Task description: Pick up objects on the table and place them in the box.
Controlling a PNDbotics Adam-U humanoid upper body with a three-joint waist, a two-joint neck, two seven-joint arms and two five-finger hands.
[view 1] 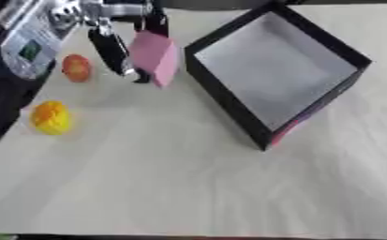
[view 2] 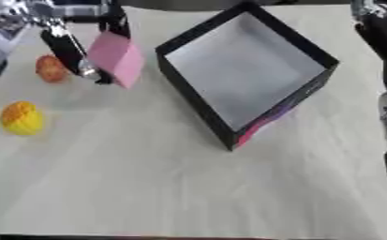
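Left hand (view 1: pixel 118 44): far left of the scene, reaching in from the upper left; its dark fingers (view 1: pixel 112 51) and thumb are curled round a pink block, pinching it from both sides; the hand is raised above the desk
Pink block (view 1: pixel 155 57): held tilted in the left hand, just left of the box's far-left wall and apart from it; a faint shadow lies on the desk beneath it
Box (view 1: pixel 229 101): black walls, pale grey floor, open top, set askew at far centre-right; a pink strip shows on its near outer corner; nothing lies inside
Orange-red round thing (view 1: pixel 77 67): on the desk at far left, just left of the left hand
Yellow round thing (view 1: pixel 50 117): on the desk at left, nearer than the orange-red one and apart from it
Right arm (view 2: pixel 386 56): dark, along the right edge in the right eye view; whether its fingers are spread or curled I cannot tell
Desk (view 1: pixel 188 187): pale cloth-like surface, creased
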